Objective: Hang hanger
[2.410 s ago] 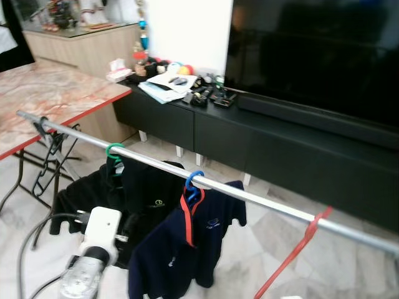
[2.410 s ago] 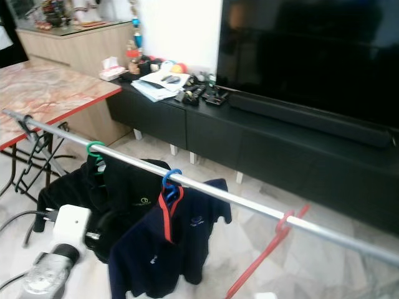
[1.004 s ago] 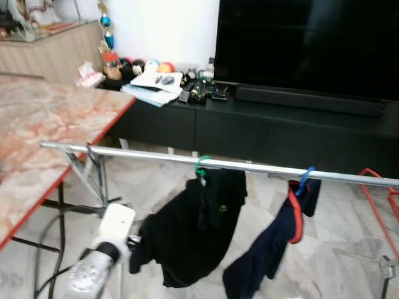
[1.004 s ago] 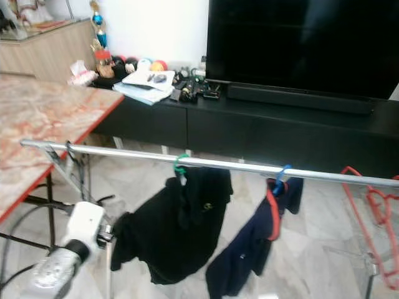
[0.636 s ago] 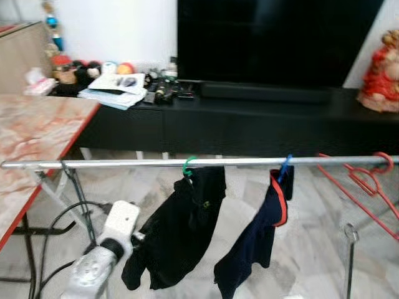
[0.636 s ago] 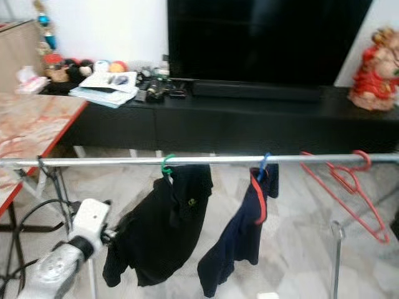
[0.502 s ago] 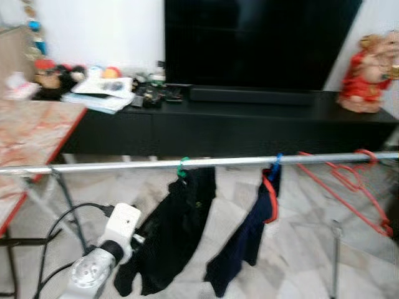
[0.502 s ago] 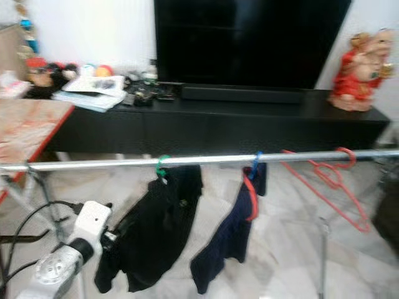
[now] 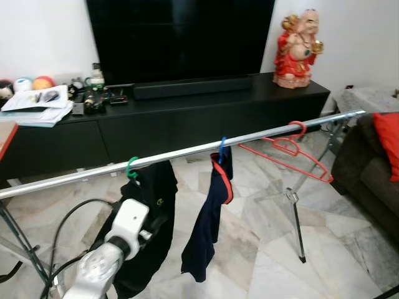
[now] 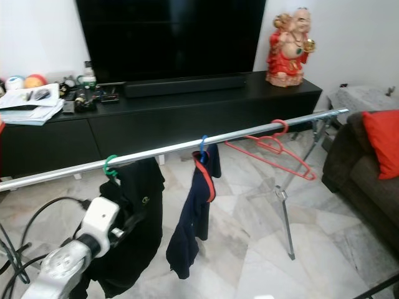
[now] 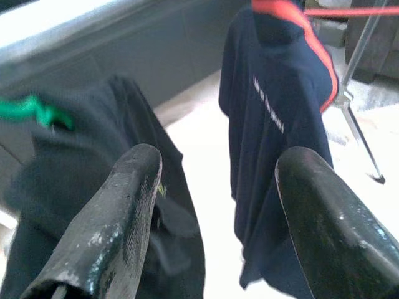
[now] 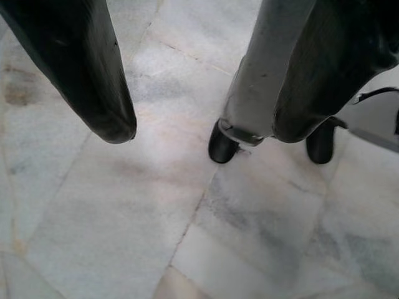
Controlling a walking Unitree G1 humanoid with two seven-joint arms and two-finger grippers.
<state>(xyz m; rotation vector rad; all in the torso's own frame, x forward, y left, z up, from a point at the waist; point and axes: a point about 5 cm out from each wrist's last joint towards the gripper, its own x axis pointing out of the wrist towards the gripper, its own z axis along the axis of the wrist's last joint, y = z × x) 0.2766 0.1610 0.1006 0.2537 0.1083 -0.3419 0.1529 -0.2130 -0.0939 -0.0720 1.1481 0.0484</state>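
A silver rail [image 9: 181, 154] crosses the room at a slant. On it hang a green hanger [image 9: 131, 169] with a black shirt [image 9: 156, 205], a blue hanger [image 9: 222, 149] with a navy shirt [image 9: 209, 224], and a bare red hanger [image 9: 288, 147] near the rail's right end. My left arm [image 9: 118, 243] is raised at the lower left, just in front of the black shirt. In the left wrist view my left gripper [image 11: 218, 162] is open and holds nothing, facing both shirts. My right gripper [image 12: 206, 132] is open and hangs over the marble floor [image 12: 124, 205].
Behind the rail stand a long black cabinet [image 9: 187, 118] and a large TV [image 9: 181, 37], with a red figurine [image 9: 298, 47] at the cabinet's right end. A dark sofa with a red cushion [image 9: 388, 134] is at the right. Cables [image 9: 62, 230] and the rack's leg [image 9: 296, 224] are on the floor.
The camera has swung right: the marble table has almost left the picture, and the figurine, the sofa and the rail's right end have come in. My left arm stays raised.
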